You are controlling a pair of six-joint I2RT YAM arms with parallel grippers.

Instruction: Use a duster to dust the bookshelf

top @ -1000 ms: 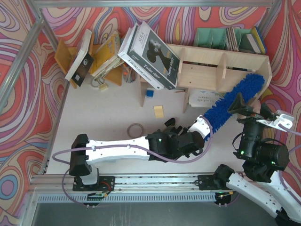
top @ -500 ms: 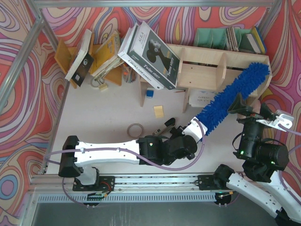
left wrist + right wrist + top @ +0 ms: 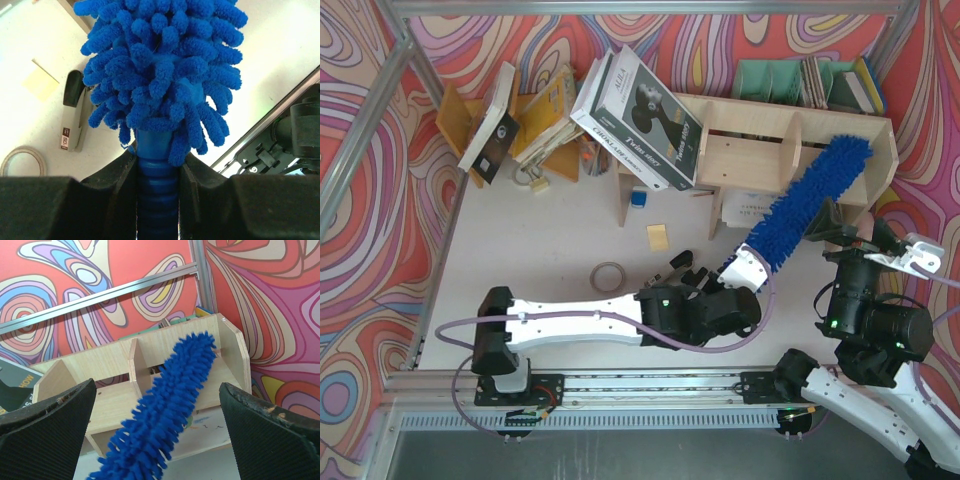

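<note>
The left gripper squeezes the handle of the duster tight, so the fluffy end can reach far. The right gripper is wide open and holds nothing. The fluffy tip is at the right end of the bookshelf, ready to wipe.

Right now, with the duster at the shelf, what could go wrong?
1. The duster reaches over the right end of the shelf, and the open right gripper sits close beside it; a wide sweep could hit it.
2. A big book leans tilted at the shelf's left end; sweeping that way may topple it.
</note>
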